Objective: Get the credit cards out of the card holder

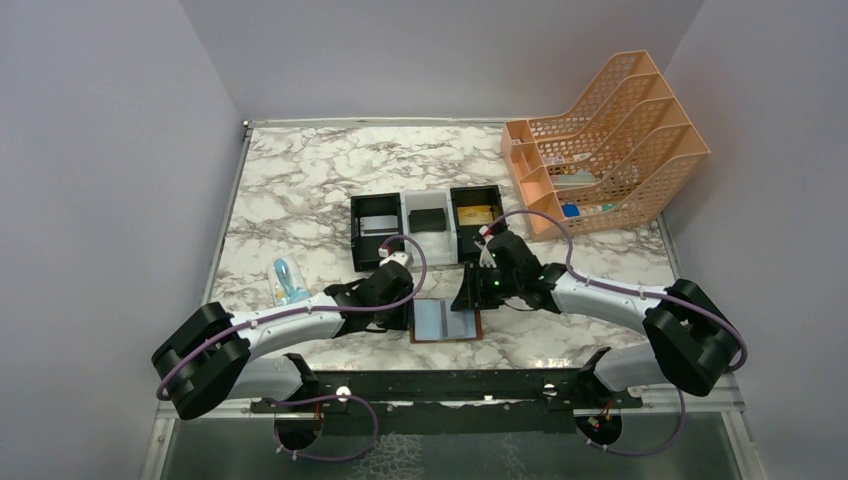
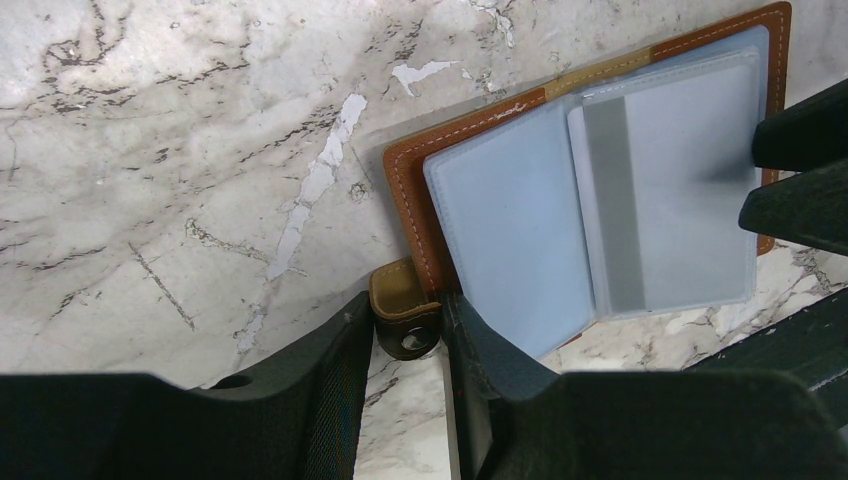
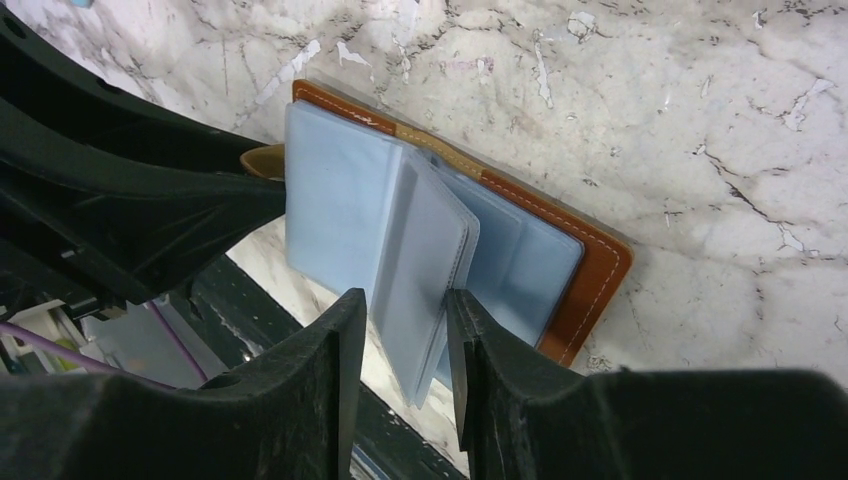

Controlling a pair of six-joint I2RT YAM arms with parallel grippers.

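Note:
The card holder (image 1: 445,320) lies open near the table's front edge, brown leather outside and pale blue pockets (image 2: 500,230) facing up. My left gripper (image 2: 405,320) is at its left edge, shut on the brown snap tab (image 2: 400,300). My right gripper (image 3: 405,305) stands over the holder's right half (image 3: 590,270). Its fingers are apart, astride a raised pale blue pocket leaf (image 3: 430,260). A gold-tan card (image 1: 475,215) lies in the tray's right compartment. A grey card (image 1: 376,225) lies in the left one.
The black-and-white three-compartment tray (image 1: 404,228) stands behind the holder, with a small black block (image 1: 428,220) in its middle bay. An orange file rack (image 1: 610,140) fills the back right corner. A small clear blue object (image 1: 289,282) lies at the left. The black front rail (image 1: 450,385) is close by.

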